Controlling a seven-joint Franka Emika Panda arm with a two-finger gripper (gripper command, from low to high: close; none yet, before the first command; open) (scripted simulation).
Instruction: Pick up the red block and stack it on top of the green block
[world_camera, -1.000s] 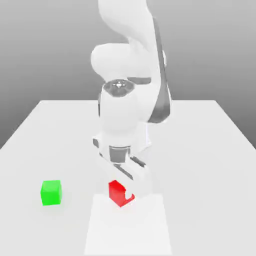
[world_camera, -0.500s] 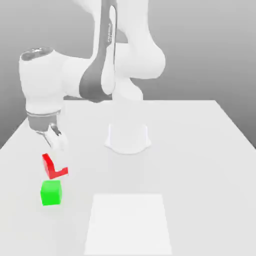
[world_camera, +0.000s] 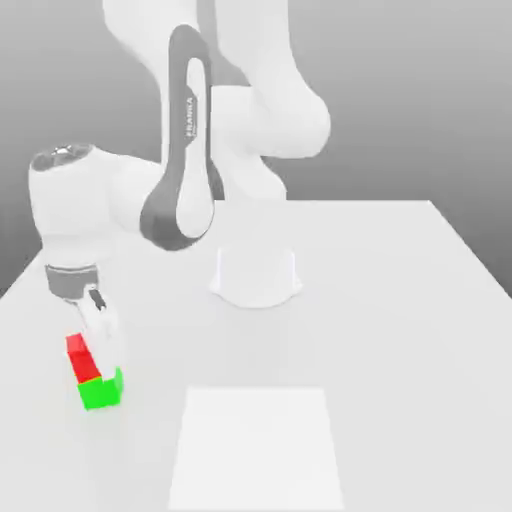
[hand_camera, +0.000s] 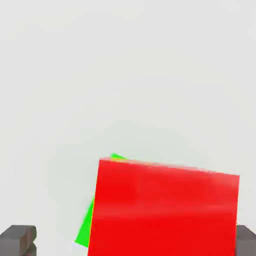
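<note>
The red block (world_camera: 82, 358) rests on top of the green block (world_camera: 100, 392) on the exterior view's left, set slightly off square. My gripper (world_camera: 95, 350) reaches down around the red block, jaws open. In the hand view the red block (hand_camera: 165, 210) covers most of the green block (hand_camera: 85, 230), which peeks out along one side. One dark fingertip (hand_camera: 17, 237) stands clear of the red face. The other fingertip (hand_camera: 246, 235) sits right at the block's opposite edge.
A white rectangular patch (world_camera: 258, 445) lies on the grey table (world_camera: 400, 300) in front of the arm's round base (world_camera: 255, 275). The arm bends over from the base toward the exterior view's left. The stack stands well in from the table's edge there.
The gripper carried the red block from the middle of the table to the exterior view's left, lowered it onto the green block, and its jaws have opened.
</note>
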